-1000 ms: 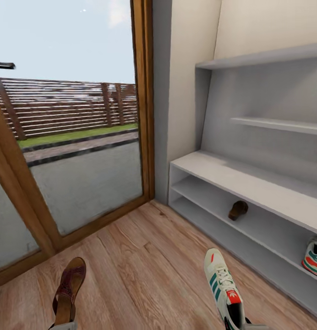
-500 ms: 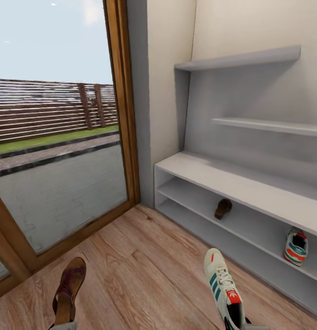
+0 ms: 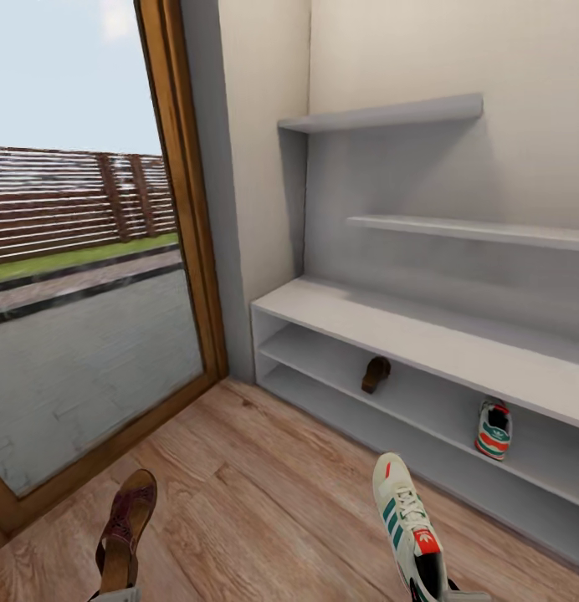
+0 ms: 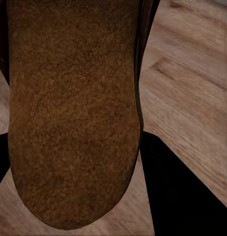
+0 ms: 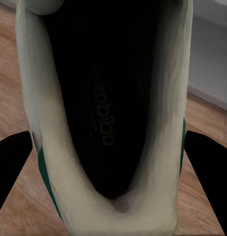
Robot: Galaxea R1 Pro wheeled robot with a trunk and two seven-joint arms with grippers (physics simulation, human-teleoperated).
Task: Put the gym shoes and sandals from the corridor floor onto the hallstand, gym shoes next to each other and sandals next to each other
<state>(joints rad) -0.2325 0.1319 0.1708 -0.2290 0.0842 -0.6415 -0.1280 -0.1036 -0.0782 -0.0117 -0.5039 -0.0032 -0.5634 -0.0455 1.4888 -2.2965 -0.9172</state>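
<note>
A wide light-grey hallstand point(image 3: 423, 334) with a bench top, two long open low shelves and stepped wall shelves above is seen against the cream wall, right of a wood-framed glass door point(image 3: 176, 209).

On the upper low shelf, a flat dark brown sandal point(image 3: 376, 374) is stood near the left end. A white sneaker with teal stripes and an orange-red heel patch point(image 3: 494, 430) is set on the same shelf, well apart to the right, heel outward.

In the head view, a second dark brown sandal with reddish-brown straps and a brown footbed point(image 3: 125, 531) is held up at lower left above the light brown wood-plank corridor floor point(image 3: 264, 493), toe pointing away. A second white lace-up sneaker with teal side stripes and an orange-red tongue point(image 3: 409, 522) is held at lower right, toe also pointing away.

In the left wrist view, the sandal's brown footbed point(image 4: 74, 108) is seen close, with dark fingers point(image 4: 182, 191) at either side; the left claw is clamped on this sandal. In the right wrist view, the sneaker's dark insole and cream collar point(image 5: 108, 113) are seen from the heel end, with dark fingers point(image 5: 207, 167) flanking both sides; the right claw is clamped on this sneaker.
</note>
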